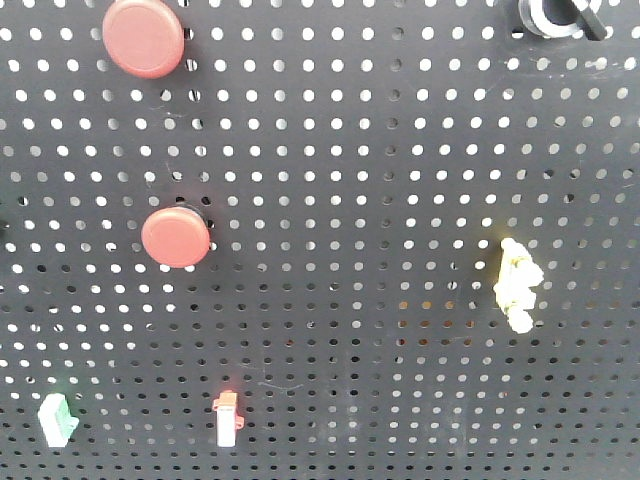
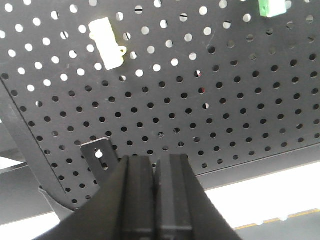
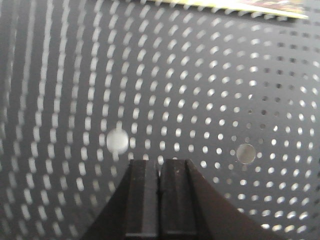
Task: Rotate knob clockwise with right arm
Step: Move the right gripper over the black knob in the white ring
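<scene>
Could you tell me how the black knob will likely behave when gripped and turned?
The knob looks rigid and mounted on the pegboard, so it should probably turn in place. Its straight bar likely gives grip.

Black pegboard [image 1: 400, 150], 2 red buttons [image 1: 143, 37] [image 1: 176, 238], yellow toggle [image 1: 517, 285], knob [image 1: 552, 18]

The dark grey perforated pegboard [image 1: 350, 200] bore an even grid of small round holes. The larger round plastic button [image 1: 144, 37] and the smaller round plastic button [image 1: 176, 237] were red. The lumpy toggle [image 1: 517, 285] was pale yellow, the small round knob [image 1: 555, 15] black with a whitish ring, and the small clip [image 1: 227, 418] white, capped orange.
</scene>
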Tool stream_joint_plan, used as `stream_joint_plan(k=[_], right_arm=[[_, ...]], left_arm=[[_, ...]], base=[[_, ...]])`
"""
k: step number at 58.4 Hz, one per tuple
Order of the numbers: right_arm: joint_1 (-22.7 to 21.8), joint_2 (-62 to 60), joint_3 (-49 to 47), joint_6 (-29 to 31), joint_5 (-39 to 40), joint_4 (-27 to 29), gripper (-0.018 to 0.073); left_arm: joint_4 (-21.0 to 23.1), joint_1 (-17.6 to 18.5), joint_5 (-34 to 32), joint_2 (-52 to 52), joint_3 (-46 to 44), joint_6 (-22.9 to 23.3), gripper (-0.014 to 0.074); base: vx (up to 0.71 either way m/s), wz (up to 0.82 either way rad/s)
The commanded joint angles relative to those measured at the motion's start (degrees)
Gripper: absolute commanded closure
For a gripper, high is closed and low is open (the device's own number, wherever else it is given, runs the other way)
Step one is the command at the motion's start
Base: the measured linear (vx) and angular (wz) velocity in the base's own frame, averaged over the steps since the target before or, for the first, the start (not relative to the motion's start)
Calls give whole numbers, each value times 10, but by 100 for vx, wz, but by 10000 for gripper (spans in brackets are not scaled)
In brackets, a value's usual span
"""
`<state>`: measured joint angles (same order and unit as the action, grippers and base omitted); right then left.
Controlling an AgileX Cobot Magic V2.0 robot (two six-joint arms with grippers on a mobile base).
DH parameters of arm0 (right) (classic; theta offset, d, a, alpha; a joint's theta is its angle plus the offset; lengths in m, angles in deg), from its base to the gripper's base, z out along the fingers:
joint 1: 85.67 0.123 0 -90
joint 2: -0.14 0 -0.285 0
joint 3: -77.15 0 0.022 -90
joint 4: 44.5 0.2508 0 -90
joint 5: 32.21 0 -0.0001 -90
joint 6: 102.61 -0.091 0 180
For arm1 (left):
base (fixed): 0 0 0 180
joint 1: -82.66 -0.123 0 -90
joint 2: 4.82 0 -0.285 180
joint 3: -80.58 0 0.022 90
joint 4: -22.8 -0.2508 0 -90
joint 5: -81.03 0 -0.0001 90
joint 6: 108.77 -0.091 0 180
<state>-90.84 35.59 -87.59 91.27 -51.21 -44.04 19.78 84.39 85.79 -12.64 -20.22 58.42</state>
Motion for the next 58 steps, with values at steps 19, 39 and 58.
stream_joint_plan(k=[19, 39, 58], right_arm=[[40, 107, -85, 697, -75, 580, 566], [39, 227, -146, 794, -131, 655, 566], [50, 243, -176, 785, -200, 634, 566]], left_arm=[[3, 1, -48, -8, 9, 2, 603], [3, 1, -48, -8, 9, 2, 603], [3, 1, -48, -8, 9, 2, 603]], base=[[0, 0], [0, 0], [0, 0]])
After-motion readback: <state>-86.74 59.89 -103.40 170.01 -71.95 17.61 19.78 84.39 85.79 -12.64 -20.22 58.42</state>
